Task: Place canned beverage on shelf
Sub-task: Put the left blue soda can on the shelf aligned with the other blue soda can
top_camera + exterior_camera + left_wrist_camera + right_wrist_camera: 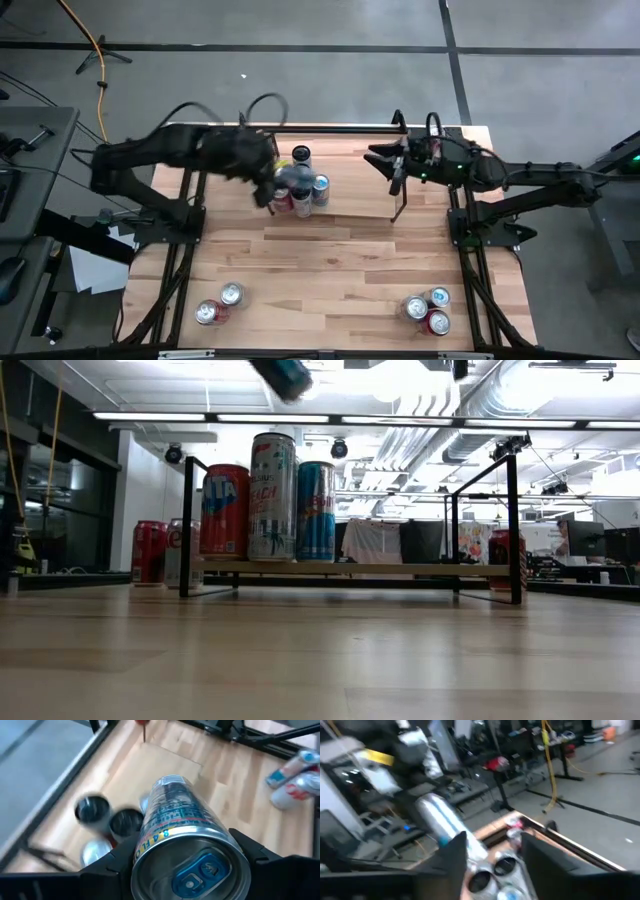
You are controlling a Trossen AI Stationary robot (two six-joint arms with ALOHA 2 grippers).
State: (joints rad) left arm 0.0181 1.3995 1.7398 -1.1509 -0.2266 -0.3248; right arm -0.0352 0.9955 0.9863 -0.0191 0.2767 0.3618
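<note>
Gripping a tall, slim can (187,845) around its body, the left gripper (185,870) holds it tilted in the air above the left end of the shelf (350,568), which stands by the far edge of the surface (330,270). In the left wrist view the dark fingers (255,855) press on opposite sides of the can near its top end, pull tab toward the camera. At least four cans (268,498) already stand upright on the shelf's left end, close together. The can looks like thin, smooth metal: stiff enough for a firm pinch if full, yet easily dented, and slippery on its printed skin, so a hold across the middle of the round wall seems safer than one near the rim. If full it would be fairly heavy for its width and quick to topple, being tall on a narrow base. The right gripper (492,860) hangs over the shelf's right end with its fingers spread and nothing between them. More cans sit in small groups near the front left corner (220,303) and front right corner (428,308) of the surface.
</note>
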